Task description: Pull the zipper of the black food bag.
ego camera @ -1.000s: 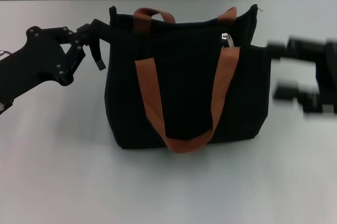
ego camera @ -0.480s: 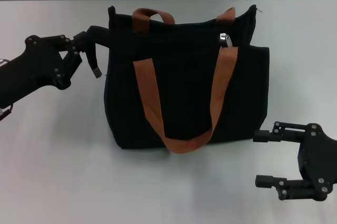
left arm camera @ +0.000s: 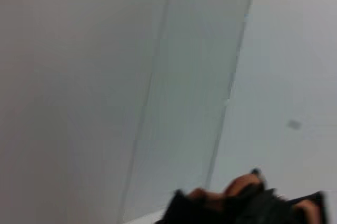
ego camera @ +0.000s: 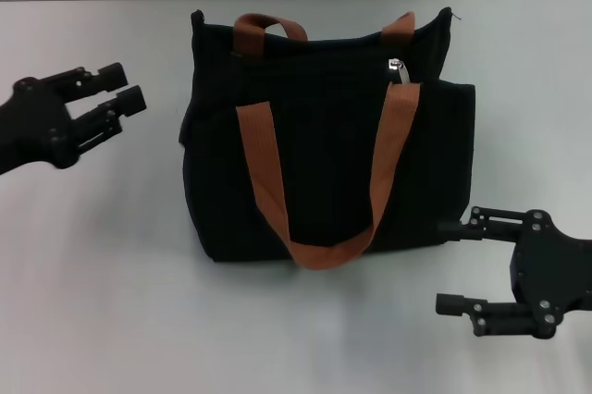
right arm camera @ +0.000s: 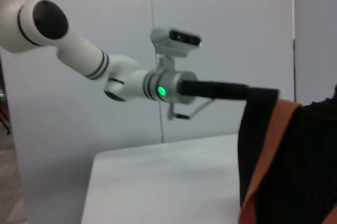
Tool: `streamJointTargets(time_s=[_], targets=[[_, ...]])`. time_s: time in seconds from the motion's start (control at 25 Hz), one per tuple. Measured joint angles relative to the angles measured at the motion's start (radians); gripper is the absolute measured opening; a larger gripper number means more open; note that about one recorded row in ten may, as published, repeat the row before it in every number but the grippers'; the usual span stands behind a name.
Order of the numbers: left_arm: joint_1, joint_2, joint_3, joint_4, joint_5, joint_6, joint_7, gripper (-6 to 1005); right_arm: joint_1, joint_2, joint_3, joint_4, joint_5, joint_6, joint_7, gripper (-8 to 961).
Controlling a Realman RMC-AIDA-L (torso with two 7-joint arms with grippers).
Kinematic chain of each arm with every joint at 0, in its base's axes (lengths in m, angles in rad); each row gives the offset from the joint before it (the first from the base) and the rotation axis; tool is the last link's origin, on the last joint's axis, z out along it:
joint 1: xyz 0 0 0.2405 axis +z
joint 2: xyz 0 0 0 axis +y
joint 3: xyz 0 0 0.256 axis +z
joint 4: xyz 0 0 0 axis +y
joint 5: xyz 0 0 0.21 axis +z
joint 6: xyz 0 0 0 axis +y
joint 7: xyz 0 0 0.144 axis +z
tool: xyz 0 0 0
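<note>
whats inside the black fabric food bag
Nothing inside shows: the black fabric food bag hides its contents behind its front wall. Only the silver zipper slider shows at its top edge.

The left gripper point(ego camera: 128, 89) hovers at nine o'clock, fingers parted, holding nothing. The right gripper point(ego camera: 446, 264) sits at four o'clock, jaws wide apart, empty.

The desk point(ego camera: 111, 255) is a plain light grey surface. The black food bag point(ego camera: 324, 144) stands directly on it, near the middle, slightly toward 12 o'clock.
</note>
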Motion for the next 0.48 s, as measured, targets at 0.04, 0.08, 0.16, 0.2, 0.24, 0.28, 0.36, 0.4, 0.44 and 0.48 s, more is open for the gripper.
streamJointTargets(time_s=[0.04,0.08,0.16,0.2,0.24,0.28,0.36,0.4,0.44,0.48], targets=[[0.002,0.006,-0.002,0.005,0.0,0.033,-0.015,293,0.0,0.0,0.0,0.0,0.0,0.0,0.0,741],[0.002,0.006,-0.002,0.005,0.0,0.033,-0.015,332,0.004,0.002,0.0,0.002,-0.001,0.005,0.0,741],[0.005,0.012,-0.005,0.009,-0.002,0.112,-0.031,410,0.015,0.006,0.0,0.006,-0.003,0.014,-0.001,741],[0.005,0.013,-0.005,0.01,-0.004,0.144,-0.029,449,0.017,0.009,0.0,0.008,-0.004,0.024,-0.003,741],[0.005,0.011,-0.003,0.01,-0.005,0.184,-0.022,488,0.017,0.009,0.0,0.008,-0.004,0.024,-0.003,741],[0.005,0.005,0.005,0.01,-0.006,0.208,-0.006,527,0.017,0.011,0.0,0.009,-0.004,0.029,-0.006,741],[0.01,-0.011,0.042,0.009,-0.01,0.241,0.049,583,0.019,0.012,0.0,0.021,-0.004,0.039,-0.019,741],[0.021,-0.033,0.105,0.003,-0.016,0.242,0.124,611,0.02,0.012,0.0,0.03,-0.004,0.044,-0.025,741],[0.027,-0.045,0.131,0.0,-0.016,0.241,0.163,640,0.021,0.012,0.001,0.037,-0.004,0.048,-0.028,741],[0.027,-0.045,0.131,0.0,-0.016,0.241,0.163,668,0.022,0.012,0.0,0.041,-0.004,0.051,-0.029,741]])
